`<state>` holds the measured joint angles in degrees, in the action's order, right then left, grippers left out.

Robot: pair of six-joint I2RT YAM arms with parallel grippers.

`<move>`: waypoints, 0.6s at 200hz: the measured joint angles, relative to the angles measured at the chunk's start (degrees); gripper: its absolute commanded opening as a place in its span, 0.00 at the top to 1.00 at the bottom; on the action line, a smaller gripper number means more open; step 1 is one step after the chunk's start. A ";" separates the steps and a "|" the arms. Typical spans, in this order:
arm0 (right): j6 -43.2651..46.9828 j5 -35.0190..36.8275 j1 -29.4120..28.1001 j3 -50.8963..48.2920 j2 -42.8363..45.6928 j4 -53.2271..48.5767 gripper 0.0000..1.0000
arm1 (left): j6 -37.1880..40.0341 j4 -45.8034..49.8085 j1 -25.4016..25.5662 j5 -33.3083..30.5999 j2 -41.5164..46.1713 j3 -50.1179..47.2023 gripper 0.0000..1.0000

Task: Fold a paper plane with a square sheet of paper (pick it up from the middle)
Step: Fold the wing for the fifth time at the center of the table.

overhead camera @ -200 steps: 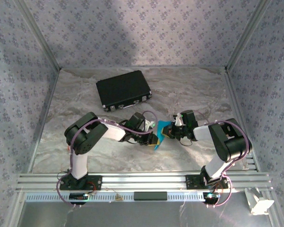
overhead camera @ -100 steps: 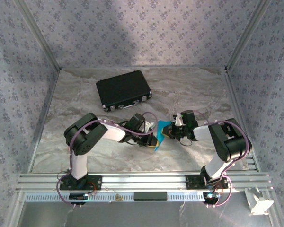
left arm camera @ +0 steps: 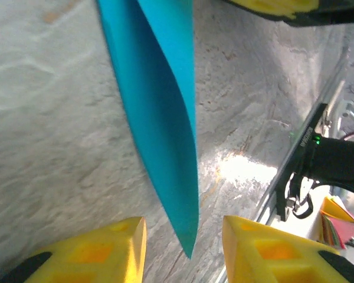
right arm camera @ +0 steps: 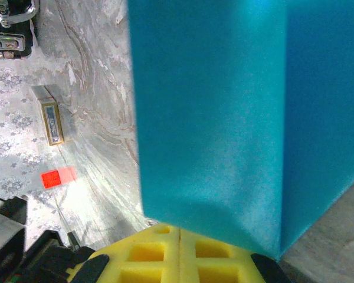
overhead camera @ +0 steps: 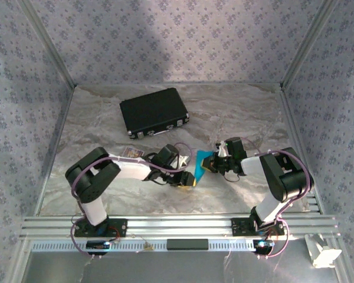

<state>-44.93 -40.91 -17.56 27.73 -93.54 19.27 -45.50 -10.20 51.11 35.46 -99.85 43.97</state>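
Observation:
The cyan-blue sheet of paper [overhead camera: 200, 165] is folded into a narrow pointed shape and hangs just above the table between both arms. My right gripper [overhead camera: 212, 165] is shut on it; in the right wrist view the yellow fingers [right arm camera: 165, 253] press together at the gripper [right arm camera: 180, 250] and the folded paper [right arm camera: 224, 118] rises from them. My left gripper [overhead camera: 187, 178] stands open just left of the paper. In the left wrist view the paper's pointed tip [left arm camera: 186, 236] lies between the spread fingers of the gripper [left arm camera: 184, 250], touching neither.
A black case [overhead camera: 154, 112] lies at the back left of the marble table [overhead camera: 242, 112]. A small printed card [overhead camera: 131, 152] lies beside the left arm, also seen as the card [right arm camera: 50, 122] near a red block [right arm camera: 58, 177]. An aluminium rail [overhead camera: 177, 224] borders the near edge.
My left gripper has opened, let go of the paper and drawn back to the left, its elbow swinging left. The right gripper still holds the paper in place.

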 measured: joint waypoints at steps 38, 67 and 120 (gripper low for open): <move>0.17 0.24 -0.11 0.42 0.00 -0.76 0.96 | -1.66 0.04 -0.48 -3.26 1.60 0.83 0.78; 0.28 0.35 -0.20 0.46 0.00 -0.85 0.96 | -2.34 -0.04 -0.48 -3.30 0.31 5.44 0.87; 0.42 0.35 -0.22 0.46 0.00 -0.85 0.96 | -2.60 -1.20 -0.48 -1.14 -5.90 11.78 0.90</move>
<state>-44.51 -40.56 -17.78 28.18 -93.54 18.41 -48.10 -11.40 50.63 34.33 -105.75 55.75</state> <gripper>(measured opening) 0.051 0.107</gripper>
